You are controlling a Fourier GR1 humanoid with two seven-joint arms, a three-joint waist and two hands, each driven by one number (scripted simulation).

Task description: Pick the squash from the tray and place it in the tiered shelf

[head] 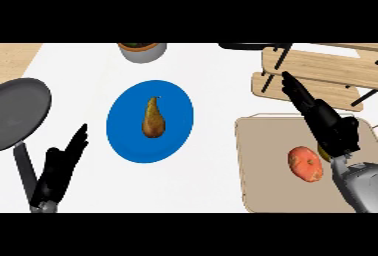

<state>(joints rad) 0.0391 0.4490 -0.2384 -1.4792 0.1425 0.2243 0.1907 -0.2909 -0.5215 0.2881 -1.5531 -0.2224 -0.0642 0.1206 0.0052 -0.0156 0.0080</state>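
Observation:
A beige tray point(269, 165) lies at the right of the counter. On it sits a round orange-red fruit point(305, 163). A small yellow piece, likely the squash point(323, 150), peeks out at the lower left edge of my right hand point(338, 132); the rest of it is hidden beneath the palm. That hand hovers over the tray's far right part, its fingers straight and pointing up-left toward the wooden tiered shelf point(317, 70), with the fingertips overlapping the shelf's front edge. My left hand point(59, 170) rests open at the lower left.
A blue plate point(125, 125) in the middle carries a brown pear point(153, 119). A dark frying pan point(22, 112) lies at the left, its handle running down beside my left hand. A grey bowl point(142, 51) stands at the far edge.

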